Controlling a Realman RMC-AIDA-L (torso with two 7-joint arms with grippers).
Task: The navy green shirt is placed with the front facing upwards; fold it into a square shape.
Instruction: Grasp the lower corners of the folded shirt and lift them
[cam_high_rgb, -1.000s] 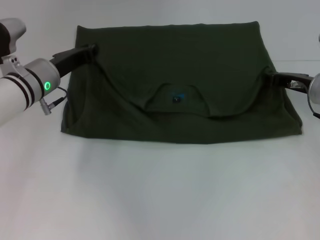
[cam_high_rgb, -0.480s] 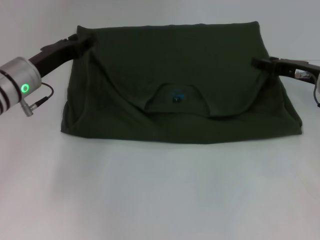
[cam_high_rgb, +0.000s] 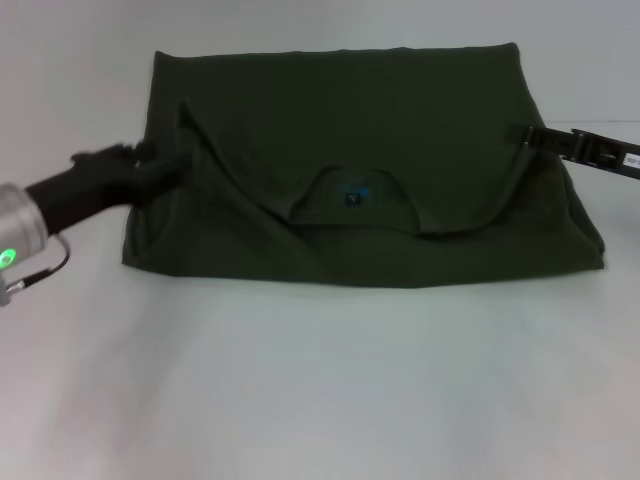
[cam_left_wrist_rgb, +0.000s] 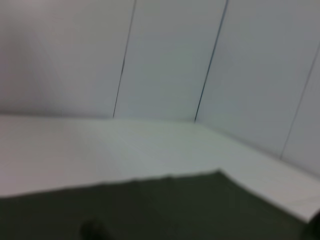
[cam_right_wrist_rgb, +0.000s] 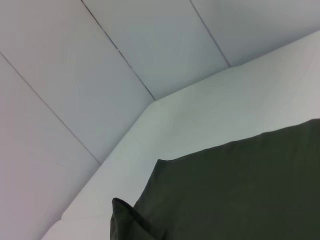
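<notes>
We've got the left gripper (cam_high_rgb: 165, 168) reaching in low from the left, its black tip part open in the air above the left part of the dark olive-green cotton shirt (cam_high_rgb: 350, 130). The right gripper (cam_high_rgb: 535, 137) comes in flat from the right edge, mostly cut off, state unclear. The shirt lies partly folded across the far middle of the white table (cam_high_rgb: 320, 380), blue neck label (cam_high_rgb: 355, 192) showing. Both wrist views only catch cloth and walls.
</notes>
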